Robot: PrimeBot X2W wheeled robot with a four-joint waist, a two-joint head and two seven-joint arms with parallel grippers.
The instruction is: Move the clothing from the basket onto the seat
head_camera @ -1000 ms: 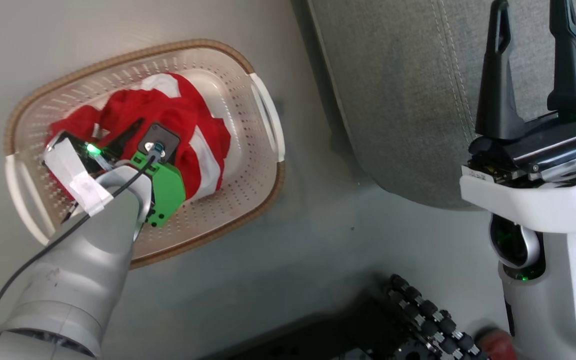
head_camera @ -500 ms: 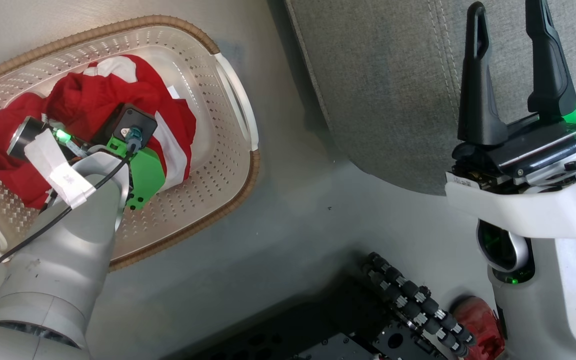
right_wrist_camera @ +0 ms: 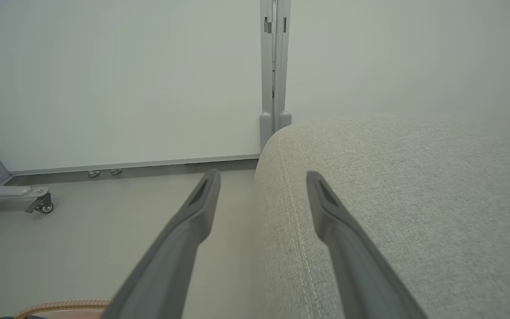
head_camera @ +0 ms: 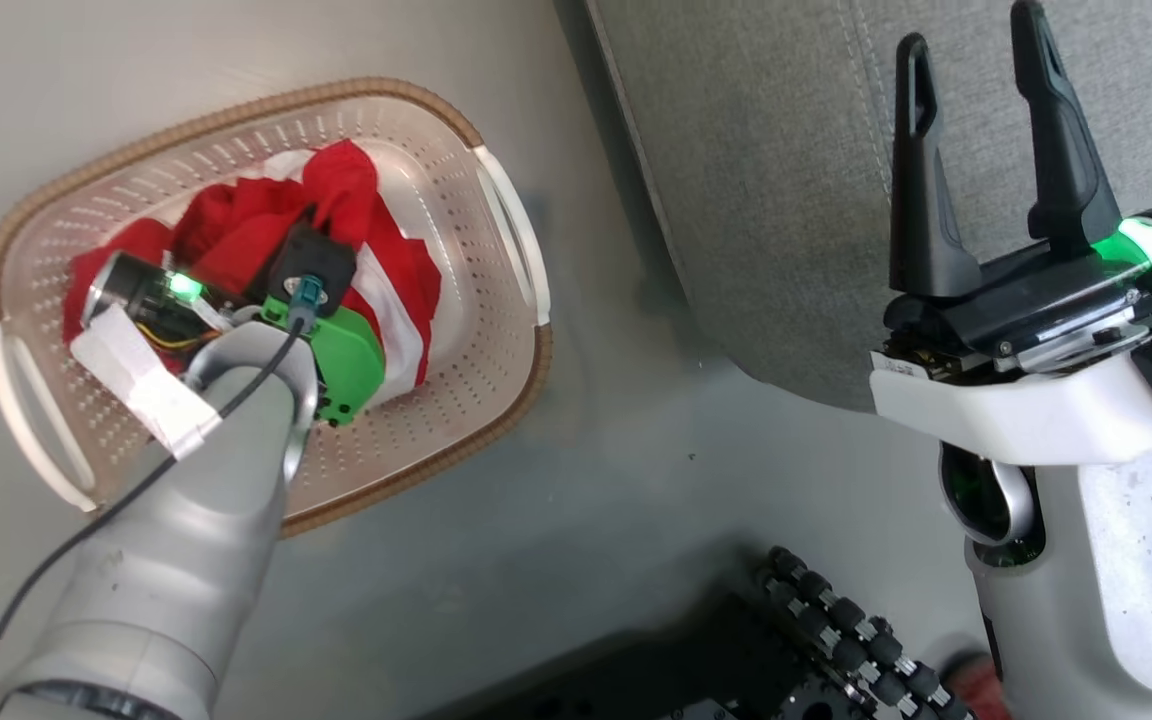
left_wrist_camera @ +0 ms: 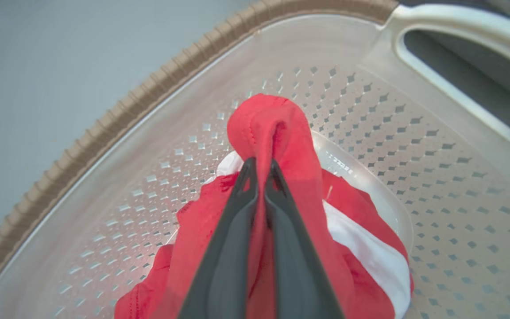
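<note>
Item: the clothing (head_camera: 226,215), bright red fabric with a white stripe (left_wrist_camera: 370,248), heaped in the middle of the basket (head_camera: 236,112), which stands on the grey floor (head_camera: 586,500) at the upper left of the head view. Container: cream perforated plastic, brown woven-look rim, white side handle (head_camera: 511,230) toward the frame's centre. Destination: the seat (head_camera: 786,150), light-grey upholstery with stitched seams, upper right of the head view, apart from the basket across a strip of floor; no clothing lies on it. Tool one: left gripper (left_wrist_camera: 260,166), centre of the left wrist view, jaws closed on a fold of the red cloth, which stands up in a peak above the fingertips while the rest of the heap sags onto the basket bottom. Tool two: right gripper (head_camera: 968,30), upper right of the head view, jaws spread wide and holding nothing, seen against the seat. Handling, by judgement: light, limp, not fragile; it will drape and trail from a pinch, so a lower hem may drag on the basket wall or rim. Grip advice: a gathered ridge near the top of the heap, such as the one pinched here, looks suitable; a thicker bunch would likely slip less than a single layer. How many garments the heap holds cannot be told.
</note>
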